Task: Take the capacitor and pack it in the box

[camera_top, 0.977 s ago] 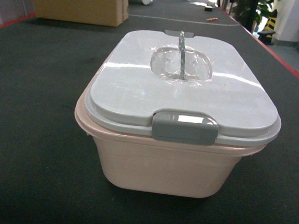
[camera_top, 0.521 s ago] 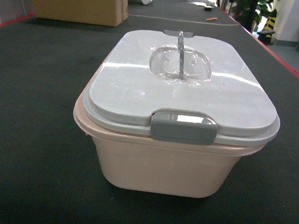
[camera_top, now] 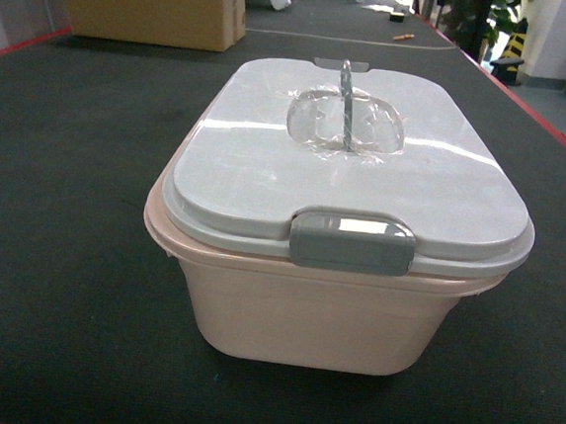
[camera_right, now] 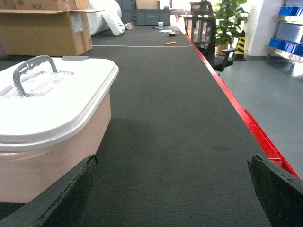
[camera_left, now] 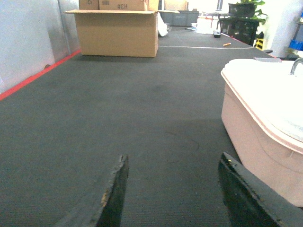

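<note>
Head view: I see pink box (camera_top: pixel 308 318) centred on dark table (camera_top: pixel 61 252), grey lid (camera_top: pixel 352 159) on, front clasp (camera_top: pixel 352 242) down, handle (camera_top: pixel 346 91) upright. Left pincer (camera_left: pixel 173 198) released, low left of box. Right pincer (camera_right: pixel 173 189) spread wide, right of box. Cardboard carton (camera_top: pixel 148 2) far back left.

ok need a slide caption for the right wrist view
Open right pincer hovers over dark matting beside the lidded pink box, grey handle upright.
</note>
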Controlling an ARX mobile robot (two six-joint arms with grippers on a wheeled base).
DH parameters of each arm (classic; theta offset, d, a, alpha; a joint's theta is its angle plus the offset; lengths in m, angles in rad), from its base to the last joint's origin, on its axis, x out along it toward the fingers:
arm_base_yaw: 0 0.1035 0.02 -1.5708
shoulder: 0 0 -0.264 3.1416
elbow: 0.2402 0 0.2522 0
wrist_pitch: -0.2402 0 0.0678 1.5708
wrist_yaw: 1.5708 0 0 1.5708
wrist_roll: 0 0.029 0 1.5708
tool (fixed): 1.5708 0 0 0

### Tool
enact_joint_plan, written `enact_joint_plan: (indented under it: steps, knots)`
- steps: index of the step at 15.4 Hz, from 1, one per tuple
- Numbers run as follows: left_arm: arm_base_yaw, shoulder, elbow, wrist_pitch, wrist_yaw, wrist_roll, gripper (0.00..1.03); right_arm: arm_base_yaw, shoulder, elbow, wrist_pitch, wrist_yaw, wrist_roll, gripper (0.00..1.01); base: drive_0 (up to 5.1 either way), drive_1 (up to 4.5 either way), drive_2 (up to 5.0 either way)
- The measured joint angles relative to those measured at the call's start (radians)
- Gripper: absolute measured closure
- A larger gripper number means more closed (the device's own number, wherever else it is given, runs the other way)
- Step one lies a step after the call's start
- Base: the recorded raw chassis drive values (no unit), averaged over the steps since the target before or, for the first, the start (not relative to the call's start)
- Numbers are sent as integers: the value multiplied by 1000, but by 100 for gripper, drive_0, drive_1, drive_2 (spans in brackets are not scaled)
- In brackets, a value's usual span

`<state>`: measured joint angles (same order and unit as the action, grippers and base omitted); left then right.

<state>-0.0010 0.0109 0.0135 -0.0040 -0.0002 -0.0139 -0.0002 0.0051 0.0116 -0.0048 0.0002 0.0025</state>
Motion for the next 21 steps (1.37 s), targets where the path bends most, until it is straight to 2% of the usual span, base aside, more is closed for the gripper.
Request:
enact_joint_plan:
  steps: [3, 4, 21]
  knots:
    - [0, 0, 0, 0, 0, 0, 8, 0, 0, 0, 0, 0, 0, 3, 0, 0, 0]
    - [0, 0, 0, 0, 0, 1, 4, 0, 0, 0, 0, 0, 0, 3, 0, 0, 0]
    - [0, 0, 0, 0, 0, 1, 5, 0, 0, 0, 0, 0, 0, 3, 0, 0, 0]
